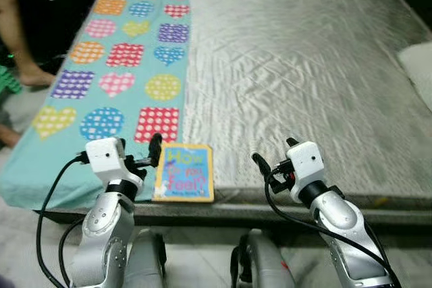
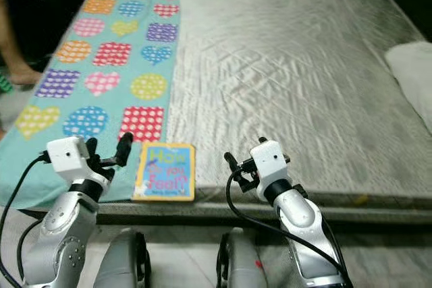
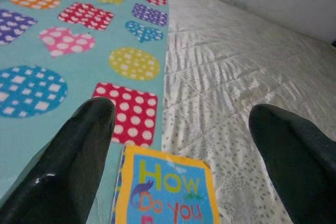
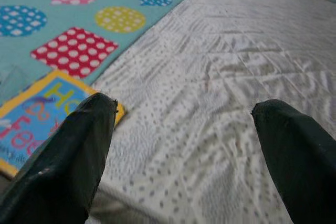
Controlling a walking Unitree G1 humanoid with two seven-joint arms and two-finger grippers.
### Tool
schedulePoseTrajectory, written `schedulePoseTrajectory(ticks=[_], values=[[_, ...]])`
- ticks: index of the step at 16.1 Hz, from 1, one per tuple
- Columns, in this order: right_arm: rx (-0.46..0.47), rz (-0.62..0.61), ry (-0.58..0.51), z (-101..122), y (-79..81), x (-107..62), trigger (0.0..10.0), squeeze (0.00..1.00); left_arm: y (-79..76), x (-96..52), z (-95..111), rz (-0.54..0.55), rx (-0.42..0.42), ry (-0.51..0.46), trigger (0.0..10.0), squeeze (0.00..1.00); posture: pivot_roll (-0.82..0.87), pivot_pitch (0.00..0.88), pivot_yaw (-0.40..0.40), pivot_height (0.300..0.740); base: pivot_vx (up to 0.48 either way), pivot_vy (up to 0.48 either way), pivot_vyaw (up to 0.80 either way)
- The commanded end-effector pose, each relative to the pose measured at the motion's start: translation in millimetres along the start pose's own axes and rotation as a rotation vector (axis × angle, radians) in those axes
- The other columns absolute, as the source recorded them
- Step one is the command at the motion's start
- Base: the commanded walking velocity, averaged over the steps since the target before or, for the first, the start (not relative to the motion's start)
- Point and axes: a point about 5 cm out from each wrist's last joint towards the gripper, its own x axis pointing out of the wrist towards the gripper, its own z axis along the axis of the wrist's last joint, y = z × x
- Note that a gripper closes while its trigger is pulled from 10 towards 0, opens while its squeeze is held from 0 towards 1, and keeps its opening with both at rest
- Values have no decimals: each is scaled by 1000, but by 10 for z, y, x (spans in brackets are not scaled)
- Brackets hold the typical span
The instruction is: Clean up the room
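A small square board book (image 1: pixel 183 172) lies flat near the front edge of the bed (image 1: pixel 304 85). Its cover is bright blue with a yellow border and large multicoloured lettering that reads "How Do You Feel?". It rests half on a teal blanket (image 1: pixel 74 119) and half on the bare grey quilted mattress, right at the blanket's edge.

The left gripper (image 1: pixel 145 156) hovers just beside the book's left side, well above the blanket, its two black fingers (image 3: pixel 79 156) spread wide apart with nothing between them; in the left wrist view the book's upper part sits between and just below the fingertips. The right gripper (image 1: pixel 273 160) hangs near the mattress's front edge, to the right of the book and apart from it, with its fingers (image 4: pixel 73 150) likewise open and empty.

The teal blanket, printed with dotted hearts, circles and squares in many colours, runs along the bed's left side. A white pillow (image 1: pixel 418 65) lies at the right edge. A person's bare leg (image 1: pixel 17 38) shows at the far left, beside the bed. Pale floor (image 1: pixel 202 257) lies below the bed's front.
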Motion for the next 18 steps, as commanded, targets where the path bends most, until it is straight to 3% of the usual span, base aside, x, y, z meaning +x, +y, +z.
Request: schedulePoseTrajectory(ticks=[1,6,18], values=[[-5,18,-3,20,21,-36,10000,0,-16,-20,54,3,-2,-21,10000,0,-82,216,-38,625,0,0,0],[-7,42,-7,32,65,-94,10000,0,7,-128,2,14,-24,4,10000,0,-84,210,-39,565,0,0,0],[-18,60,-14,37,72,-56,10000,0,-28,-113,59,14,-52,-7,10000,0,-80,203,-38,565,0,0,0]])
